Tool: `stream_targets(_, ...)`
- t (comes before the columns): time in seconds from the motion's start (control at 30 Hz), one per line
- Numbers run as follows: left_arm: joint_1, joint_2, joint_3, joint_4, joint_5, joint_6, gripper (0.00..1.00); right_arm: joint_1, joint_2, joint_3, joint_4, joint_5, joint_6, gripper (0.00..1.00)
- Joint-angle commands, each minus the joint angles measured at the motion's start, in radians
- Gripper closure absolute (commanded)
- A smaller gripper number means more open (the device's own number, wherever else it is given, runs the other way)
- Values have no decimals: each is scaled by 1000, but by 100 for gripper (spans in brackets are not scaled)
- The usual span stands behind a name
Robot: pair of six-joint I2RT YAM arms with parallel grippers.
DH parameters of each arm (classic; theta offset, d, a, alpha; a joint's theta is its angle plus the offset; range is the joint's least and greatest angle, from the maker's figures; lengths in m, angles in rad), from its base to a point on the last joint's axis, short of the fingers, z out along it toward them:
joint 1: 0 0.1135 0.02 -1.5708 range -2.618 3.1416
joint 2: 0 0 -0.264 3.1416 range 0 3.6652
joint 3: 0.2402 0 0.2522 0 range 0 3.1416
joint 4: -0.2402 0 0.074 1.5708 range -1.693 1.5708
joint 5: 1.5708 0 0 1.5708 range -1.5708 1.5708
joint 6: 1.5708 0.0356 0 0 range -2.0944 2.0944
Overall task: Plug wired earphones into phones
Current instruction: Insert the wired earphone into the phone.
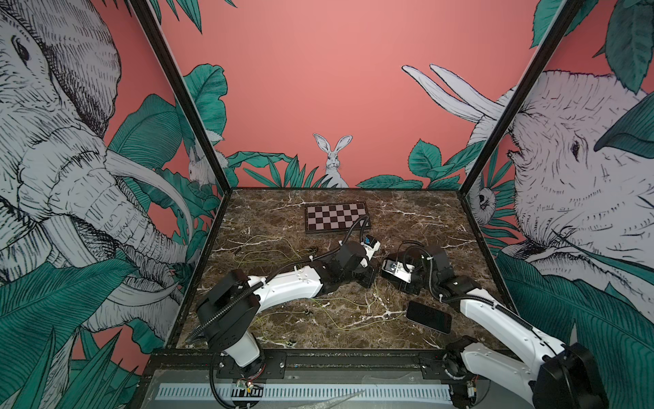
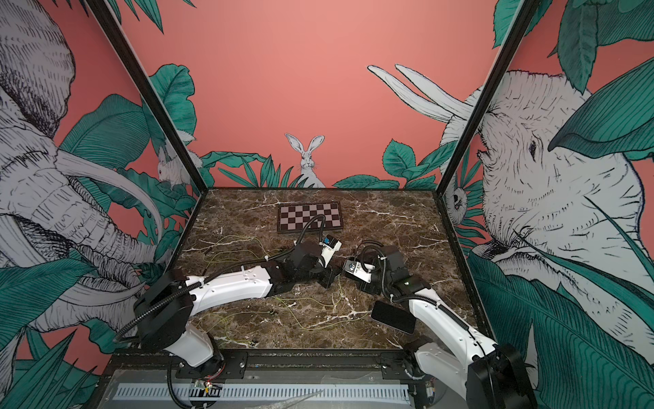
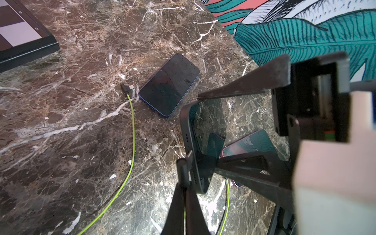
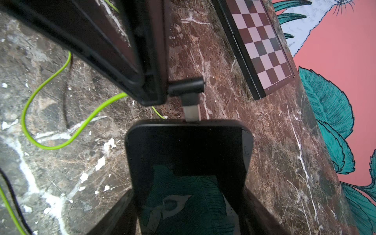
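Observation:
My right gripper (image 4: 189, 189) is shut on a black phone (image 4: 187, 146), held off the marble by its two long sides. My left gripper (image 3: 184, 183) is shut on the dark angled plug (image 3: 183, 171) of a yellow-green earphone cord (image 4: 61, 140). The plug's (image 4: 187, 87) bare metal tip meets the held phone's (image 3: 195, 146) short edge; how deep it sits I cannot tell. A blue-edged phone (image 3: 169, 84) lies flat farther off with another plug (image 3: 127, 87) loose beside it. A third phone (image 1: 429, 316) lies at the front right in both top views.
A black-framed checkerboard (image 1: 336, 216) lies at the back of the marble table (image 1: 424, 219). Thin yellow-green cords (image 1: 339, 318) trail across the middle and front. Both arms meet at the table's centre, and printed walls close in three sides.

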Motion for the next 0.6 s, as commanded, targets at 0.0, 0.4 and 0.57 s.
stream_targets(0.0, -4, -19, -8, -27, -1, -5, 100, 7, -9, -7, 55, -1, -9, 33)
stream_targets(0.4, -4, -14, -11, -35, 15, -9, 100, 9, -5, -3, 44, -2, -20, 33)
stream_targets(0.57, -4, -18, -10, -27, 20, -16, 100, 14, 8, -3, 34, 8, -29, 33)
